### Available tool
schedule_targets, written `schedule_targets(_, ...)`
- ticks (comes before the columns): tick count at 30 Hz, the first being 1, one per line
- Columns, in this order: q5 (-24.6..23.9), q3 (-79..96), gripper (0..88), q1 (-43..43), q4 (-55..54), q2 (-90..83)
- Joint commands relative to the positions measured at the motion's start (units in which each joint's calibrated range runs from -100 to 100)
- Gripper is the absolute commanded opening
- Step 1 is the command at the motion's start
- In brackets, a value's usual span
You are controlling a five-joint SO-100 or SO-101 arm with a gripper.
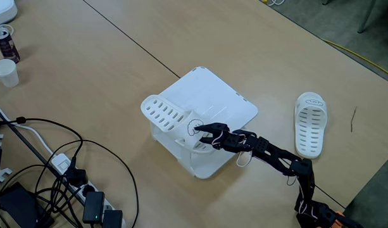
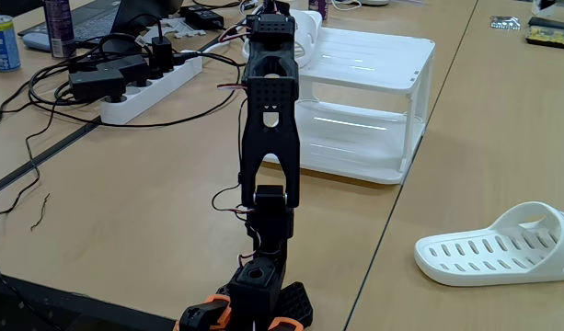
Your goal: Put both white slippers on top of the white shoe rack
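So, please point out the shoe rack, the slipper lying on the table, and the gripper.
white shoe rack (image 1: 225, 101): a fixed view, bare part of its flat top.
slipper on the table (image 1: 309, 130): a fixed view, its slotted sole.
gripper (image 1: 202, 130): a fixed view, between its fingertips, at the other slipper's strap.

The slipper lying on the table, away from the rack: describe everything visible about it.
The slipper is a white slide of plastic-looking material, with rows of slots through its sole and a wide strap bearing a small dark mark. It lies sole-down on the bare wooden table, to the right of the white shoe rack in a fixed view, apart from it. Nothing touches it but the table. In both fixed views it lies flat, also seen at.
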Motion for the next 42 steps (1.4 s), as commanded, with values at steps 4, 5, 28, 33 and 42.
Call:
schedule_targets(4, 0.42, -3.57, 0.0, 0.32, -0.87, -1.25)
schedule_targets(5, 0.42, -3.57, 0.8, 0.32, -0.87, -1.34)
schedule_targets(28, 0.42, -4.56, 0.8, 6.49, -0.87, -4.11)
schedule_targets(33, 0.42, -4.38, 0.8, 6.08, -0.87, -6.72)
schedule_targets(42, 0.42, -3.93, 0.8, 2.95, -0.79, -9.83)
